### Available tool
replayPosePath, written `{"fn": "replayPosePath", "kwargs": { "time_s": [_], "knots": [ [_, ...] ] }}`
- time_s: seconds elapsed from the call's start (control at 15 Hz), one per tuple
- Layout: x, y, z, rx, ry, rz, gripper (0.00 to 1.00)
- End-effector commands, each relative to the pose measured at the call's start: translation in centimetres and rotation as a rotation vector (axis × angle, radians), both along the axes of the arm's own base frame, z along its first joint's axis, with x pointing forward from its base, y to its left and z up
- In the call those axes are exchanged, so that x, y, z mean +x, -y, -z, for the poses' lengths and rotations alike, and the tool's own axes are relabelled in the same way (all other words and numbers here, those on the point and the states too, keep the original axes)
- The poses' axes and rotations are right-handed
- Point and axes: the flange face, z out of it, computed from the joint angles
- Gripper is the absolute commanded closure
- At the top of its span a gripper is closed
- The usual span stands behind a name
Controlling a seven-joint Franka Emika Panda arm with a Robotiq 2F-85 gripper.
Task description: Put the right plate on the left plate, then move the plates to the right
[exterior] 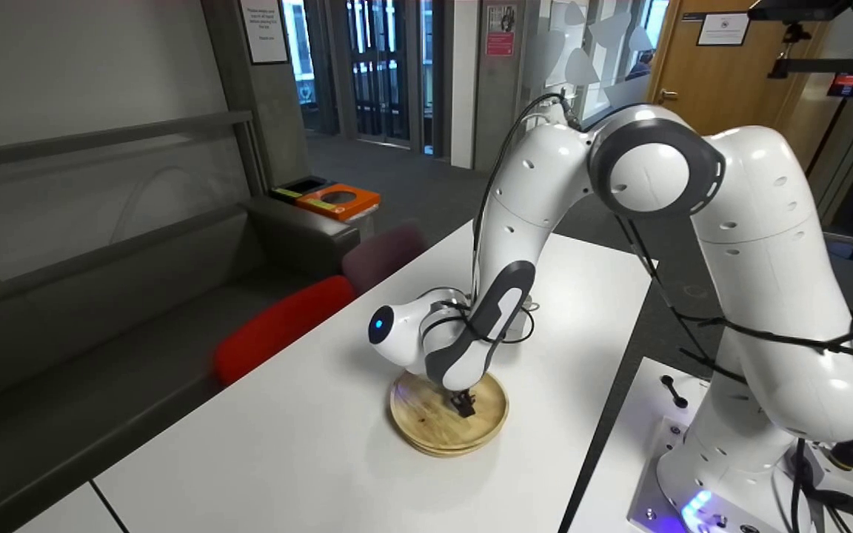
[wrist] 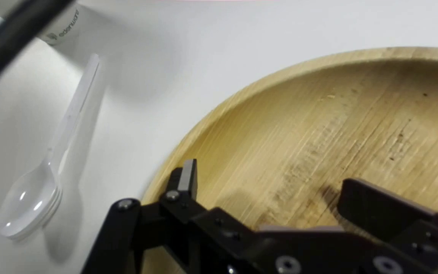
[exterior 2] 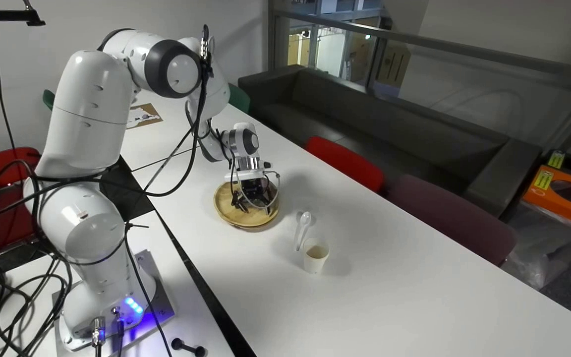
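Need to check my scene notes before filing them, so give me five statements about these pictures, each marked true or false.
1. The wooden plates are stacked one on another. True.
2. The hand is clamped shut on a rim. False: the hand is open, its fingers spread over the upper plate.
3. A white cup stands upright. True.
4. A white spoon lies inside the white cup. False: the white spoon lies on the table, outside the white cup.
5. A red chair stands between the table and the sofa. True.
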Motion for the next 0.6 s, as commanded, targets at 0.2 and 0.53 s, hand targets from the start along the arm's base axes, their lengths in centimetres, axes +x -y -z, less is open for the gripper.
{"fn": "replayPosePath", "kwargs": {
  "time_s": [0.2, 0.53],
  "knots": [
    [-3.8, -1.2, -6.0, 0.029, 0.238, -0.027, 0.0],
    [-5.6, -2.5, -10.9, 0.146, 0.279, 0.121, 0.0]
  ]
}}
